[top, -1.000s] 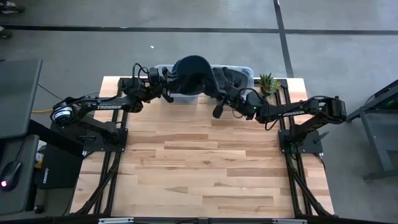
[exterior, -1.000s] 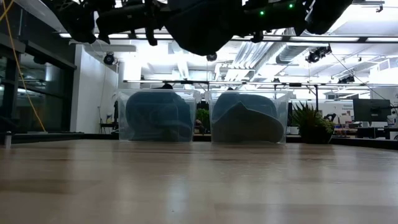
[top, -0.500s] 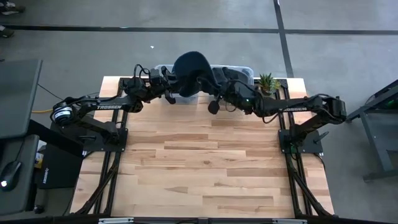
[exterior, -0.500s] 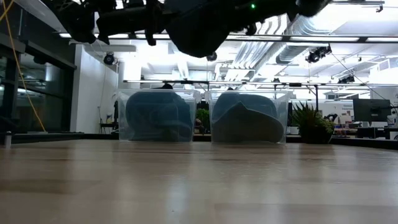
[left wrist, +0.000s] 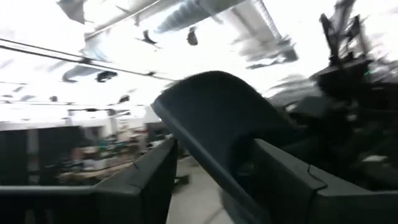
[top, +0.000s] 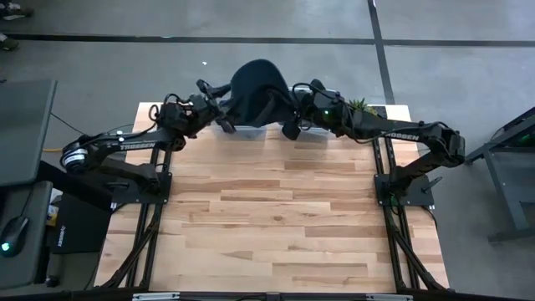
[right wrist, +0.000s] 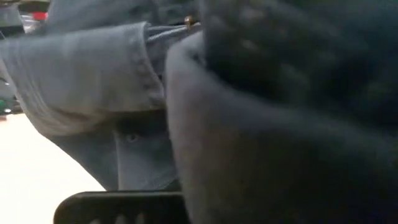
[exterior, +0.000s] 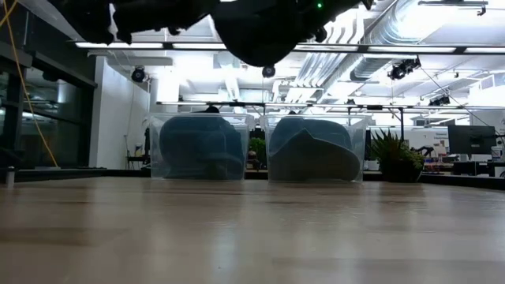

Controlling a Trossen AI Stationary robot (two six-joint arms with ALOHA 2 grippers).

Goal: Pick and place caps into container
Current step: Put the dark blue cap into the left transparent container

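Observation:
A dark slate-blue cap [top: 255, 84] hangs in the air over the two clear containers [exterior: 199, 147] [exterior: 316, 147] at the table's far edge, each with caps inside. My left gripper [top: 221, 119] is at the cap's left side, open. In the left wrist view the cap's stiff brim [left wrist: 217, 124] stands between and beyond its two fingers [left wrist: 146, 183]; whether they touch it does not show. My right gripper [top: 282, 104] is at the cap's right side, shut on its cloth. In the low view the cap [exterior: 256, 35] hangs high above the containers. My right gripper is shut on the dark cap's right side, coming at it about level from the table's right. Dark cloth [right wrist: 280, 124] fills its wrist view right at the fingers and hides which part and how many layers it has. The cap is lifted clear.
A small green plant [top: 361, 107] stands right of the containers at the far right corner. Grey cap cloth [right wrist: 93, 81] lies close ahead in the right wrist view. The wooden table [top: 267, 217] stretches toward the near edge.
My right gripper has gone toward the table's far edge, up against the cap's right side. My left arm has reached a little farther toward the far edge. The cap has shifted slightly toward the far edge and stays lifted above the containers.

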